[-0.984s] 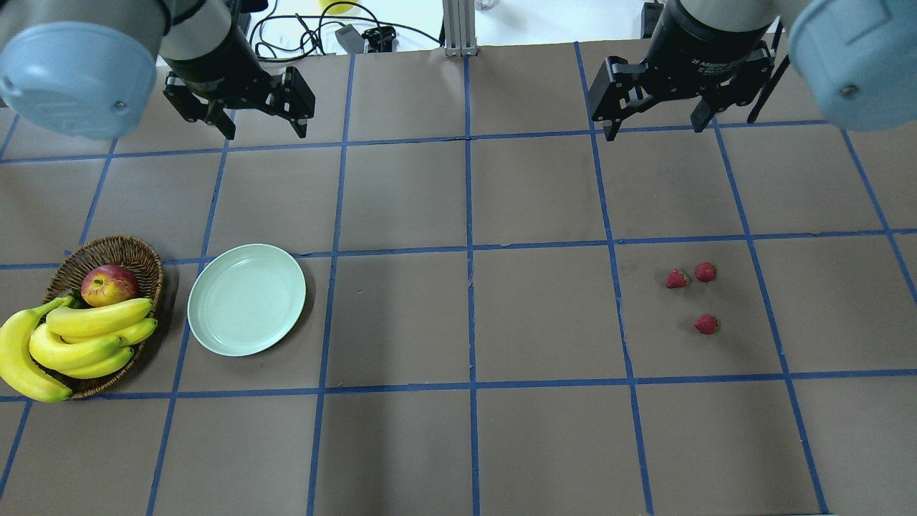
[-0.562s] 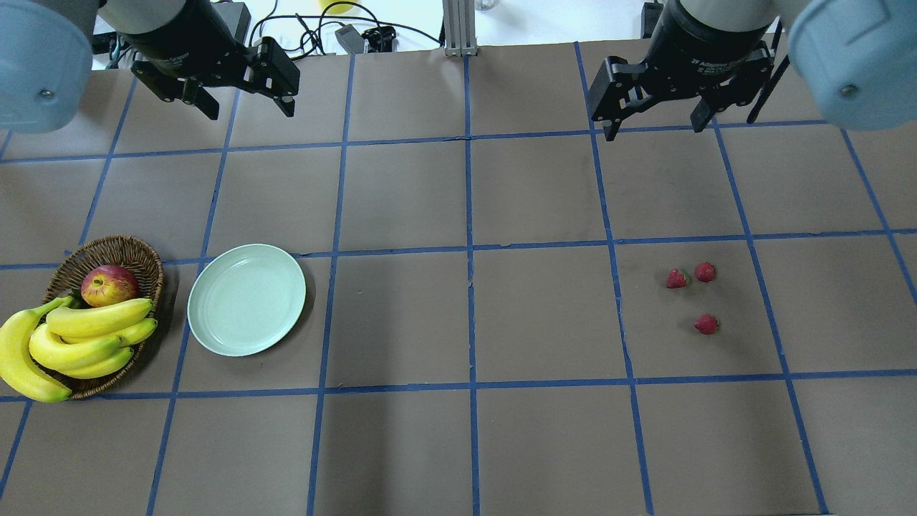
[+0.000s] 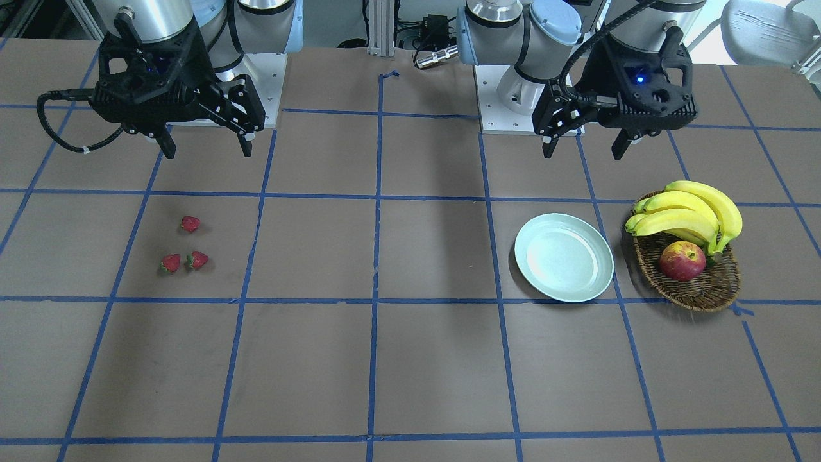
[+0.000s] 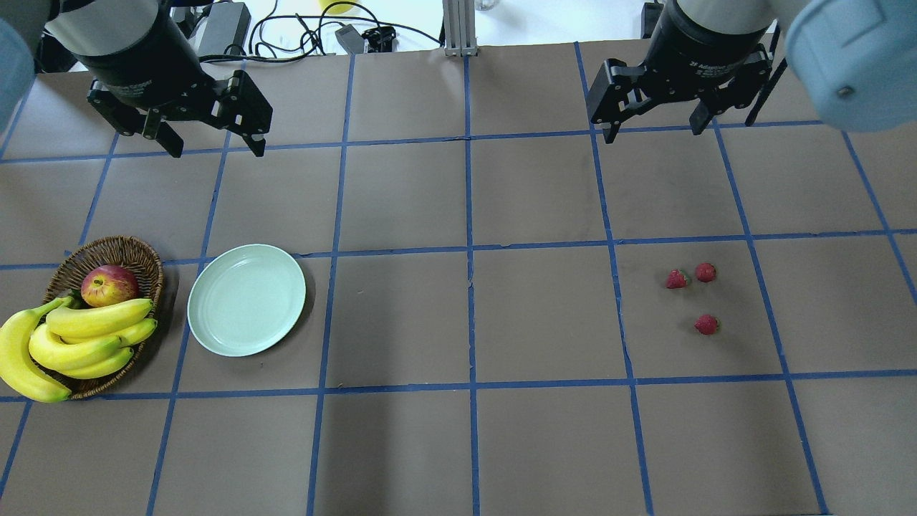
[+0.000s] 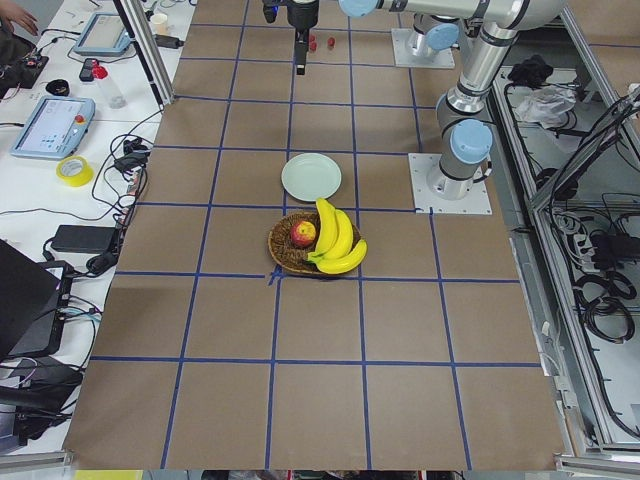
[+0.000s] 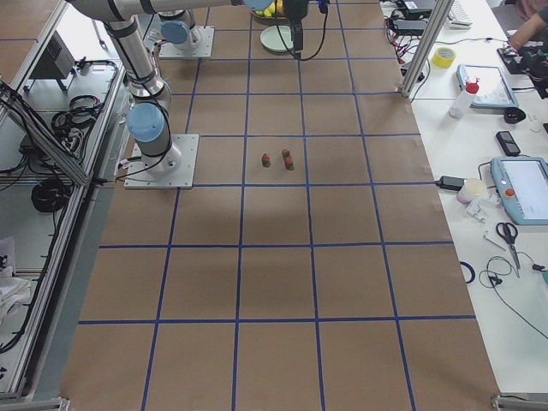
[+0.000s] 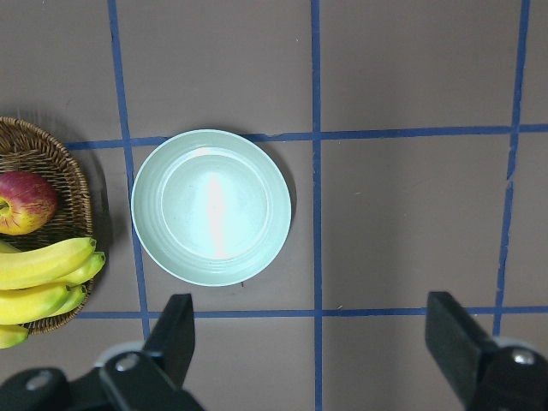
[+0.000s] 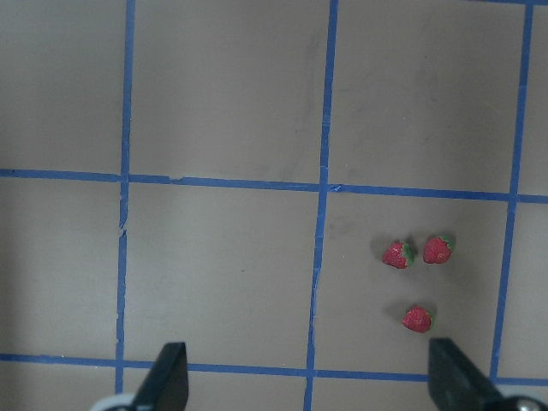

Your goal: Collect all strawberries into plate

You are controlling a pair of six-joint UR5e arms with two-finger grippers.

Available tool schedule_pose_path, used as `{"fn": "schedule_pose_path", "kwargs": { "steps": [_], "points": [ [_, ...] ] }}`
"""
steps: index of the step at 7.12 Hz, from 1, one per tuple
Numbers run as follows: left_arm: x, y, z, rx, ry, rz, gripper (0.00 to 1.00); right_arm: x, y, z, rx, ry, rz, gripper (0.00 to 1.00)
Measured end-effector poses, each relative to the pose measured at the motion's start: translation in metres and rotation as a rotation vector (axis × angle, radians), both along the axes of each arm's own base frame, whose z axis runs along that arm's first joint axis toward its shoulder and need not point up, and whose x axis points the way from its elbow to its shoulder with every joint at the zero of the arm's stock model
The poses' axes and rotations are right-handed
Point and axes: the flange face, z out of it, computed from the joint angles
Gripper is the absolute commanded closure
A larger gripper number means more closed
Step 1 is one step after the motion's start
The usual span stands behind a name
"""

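Three small red strawberries [image 4: 677, 279] [image 4: 706, 271] [image 4: 706, 325] lie close together on the brown table, right of centre; they also show in the right wrist view [image 8: 397, 254]. The pale mint plate [image 4: 246, 299] sits bare on the left, beside the basket, and the left wrist view has the plate [image 7: 211, 205] below the camera. My left gripper [image 4: 216, 147] hangs open above the table, beyond the plate. My right gripper [image 4: 652, 132] hangs open too, well beyond the strawberries. Neither holds anything.
A brown wicker basket [image 4: 107, 247] with a bunch of bananas [image 4: 71, 337] and a red-yellow apple [image 4: 109, 284] stands just left of the plate. Cables and a power brick [image 4: 222, 29] lie past the table's far edge. Both arm bases [image 3: 513, 96] stand at the robot's side.
My left gripper has swung leftward along the far side of the table, then come a little nearer. The right gripper, strawberries and plate have stayed put.
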Motion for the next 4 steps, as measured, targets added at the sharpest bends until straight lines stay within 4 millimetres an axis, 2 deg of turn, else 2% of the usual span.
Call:
{"fn": "schedule_pose_path", "kwargs": {
  "steps": [2,4],
  "points": [
    [0.000,0.000,0.000,-0.003,0.007,0.002,0.05,-0.002,-0.013,-0.021,0.040,0.016,0.000,0.00],
    [0.000,0.000,0.000,-0.004,0.009,0.002,0.05,-0.008,-0.018,-0.058,0.118,0.020,-0.049,0.00]
  ]
}}
